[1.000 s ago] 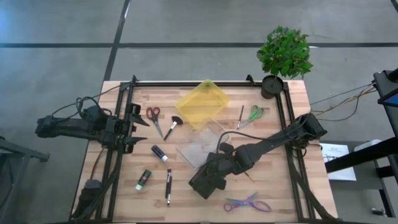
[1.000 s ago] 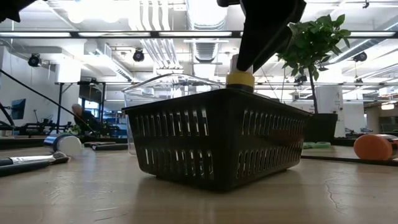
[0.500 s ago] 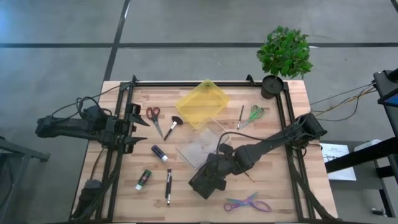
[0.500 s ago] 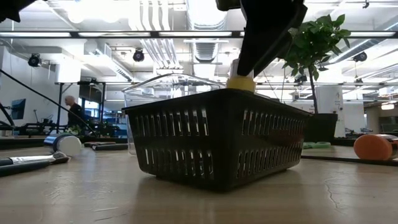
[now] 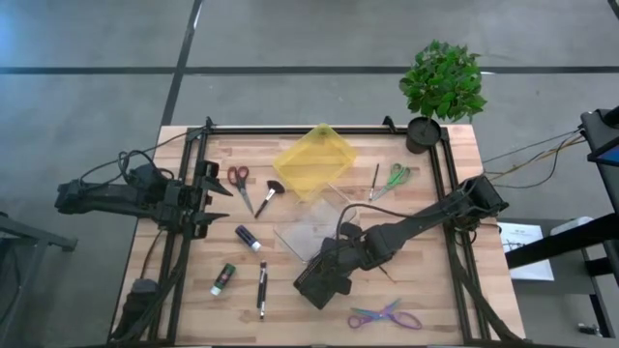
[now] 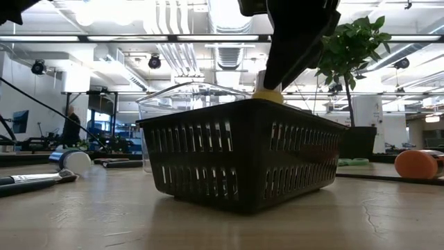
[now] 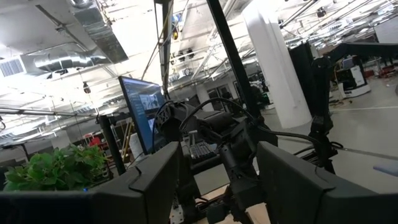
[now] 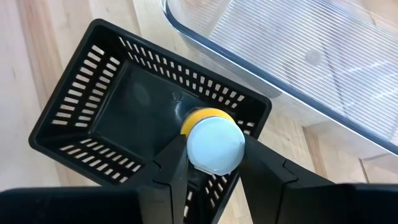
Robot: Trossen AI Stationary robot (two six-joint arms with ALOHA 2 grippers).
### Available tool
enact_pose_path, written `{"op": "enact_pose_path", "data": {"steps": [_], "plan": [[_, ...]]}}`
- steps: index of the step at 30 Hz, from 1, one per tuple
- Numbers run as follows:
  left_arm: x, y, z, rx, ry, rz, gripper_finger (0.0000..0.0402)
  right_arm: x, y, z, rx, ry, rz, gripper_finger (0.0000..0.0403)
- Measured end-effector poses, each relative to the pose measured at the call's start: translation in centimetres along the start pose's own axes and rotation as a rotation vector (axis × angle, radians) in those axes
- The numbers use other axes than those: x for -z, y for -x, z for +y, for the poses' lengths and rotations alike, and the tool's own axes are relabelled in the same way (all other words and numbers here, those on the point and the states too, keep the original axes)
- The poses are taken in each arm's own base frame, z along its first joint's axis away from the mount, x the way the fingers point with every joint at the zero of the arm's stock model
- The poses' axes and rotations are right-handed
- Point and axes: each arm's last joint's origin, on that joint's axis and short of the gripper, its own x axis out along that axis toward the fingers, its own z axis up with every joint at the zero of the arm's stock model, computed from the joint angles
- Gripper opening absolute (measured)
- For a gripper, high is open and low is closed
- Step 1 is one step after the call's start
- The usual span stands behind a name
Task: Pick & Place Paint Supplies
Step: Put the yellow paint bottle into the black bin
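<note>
Right claw point(image 8: 214, 163) grips yellow paint bottle point(image 8: 208, 118), white cap point(image 8: 216, 147) up, over black basket point(image 8: 118, 112); left claw's state unclear.

No readable text, label, brand, number or sign in any view. Monitor point(image 7: 144, 112) in left wrist view lit, content too blurred to read. Sheet of paper point(image 5: 523, 249) beside table in high view shows dark marks, too small to read. Paint bottle point(image 8: 214, 145) cap plain white, no print visible. Black basket point(image 6: 239, 161) unmarked.
</note>
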Motion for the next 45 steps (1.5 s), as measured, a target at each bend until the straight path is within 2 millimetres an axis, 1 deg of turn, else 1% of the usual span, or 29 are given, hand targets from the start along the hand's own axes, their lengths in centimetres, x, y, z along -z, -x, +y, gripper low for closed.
{"op": "enact_pose_path", "data": {"steps": [2, 6, 9, 17, 28, 30, 34, 36, 38, 45], "plan": [[0.0, 0.0, 0.0, 0.0, 0.0, 0.0, 0.0221, 0.0, 0.0, 0.0, -0.006, 0.0, 0.004, 0.011], [0.0, 0.0, 0.0, 0.001, 0.001, 0.003, 0.0221, 0.2, -1.0, 0.2, -0.007, 0.011, 0.026, 0.011], [0.1, 0.0, 0.0, 0.003, 0.003, 0.009, 0.0221, 0.1, -1.3, 0.3, -0.015, 0.018, 0.028, 0.011], [0.1, 0.0, 0.0, 0.004, 0.003, 0.012, 0.0221, 0.0, -0.8, 0.1, 0.004, 0.031, 0.033, 0.011], [0.1, 0.0, 0.0, 0.004, 0.003, 0.012, 0.0221, 0.0, -0.8, 0.0, 0.01, 0.031, 0.036, 0.011], [0.1, 0.0, 0.0, 0.004, 0.002, 0.012, 0.0221, 0.0, -0.8, 0.0, 0.01, 0.032, 0.037, 0.0127], [0.1, 0.0, 0.0, 0.004, 0.0, 0.012, 0.0221, 0.0, -0.8, 0.0, 0.018, 0.03, 0.031, 0.0189], [0.1, 0.0, 0.0, 0.004, 0.0, 0.012, 0.0221, 0.0, -0.8, 0.0, 0.03, 0.03, 0.022, 0.0207], [0.1, 0.0, 0.0, 0.004, 0.0, 0.012, 0.0221, 0.0, -0.8, 0.0, 0.03, 0.03, 0.022, 0.0215], [0.1, 0.0, 0.0, 0.004, 0.0, 0.013, 0.0221, 0.0, -0.8, 0.0, 0.03, 0.031, 0.019, 0.0219]]}}
